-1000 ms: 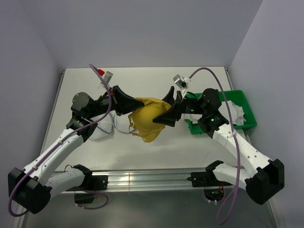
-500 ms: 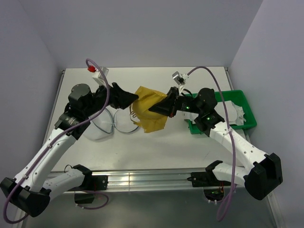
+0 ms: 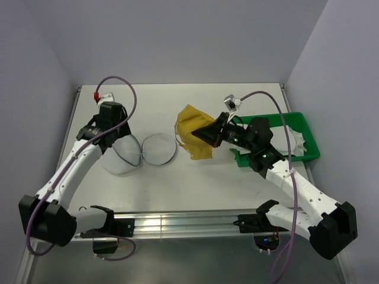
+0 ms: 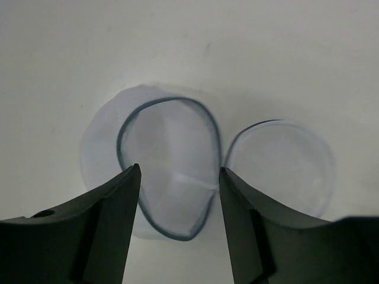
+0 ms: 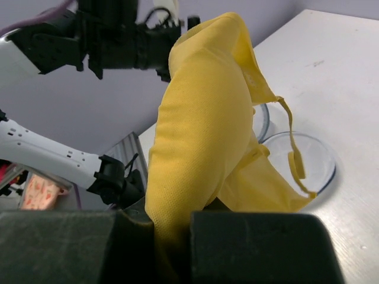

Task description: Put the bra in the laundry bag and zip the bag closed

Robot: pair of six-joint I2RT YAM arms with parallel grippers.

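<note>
1. Table (image 3: 177, 189): the bag sits left of centre on it and the tray is at the right edge.
2. Tray (image 3: 296, 116): green, with something white in it. It plays no part in your task.
3. Bag (image 3: 118, 161): it lies unzipped, with its lid (image 3: 159, 148) folded out flat just to the right. Nothing is inside, so I judge the opening done and the loading not yet begun.
4. Bra (image 3: 192, 135): yellow, hanging clear of the table right of the lid and well short of the bag's mouth. You have yet to carry it across, tuck it in, fold the lid over and run the zip round.
5. Right gripper (image 3: 208, 134): clamped on the bra's fabric, with a strap dangling free.
6. Left gripper (image 4: 179, 170): jaws apart and holding nothing, poised above the bag's mouth.
</note>
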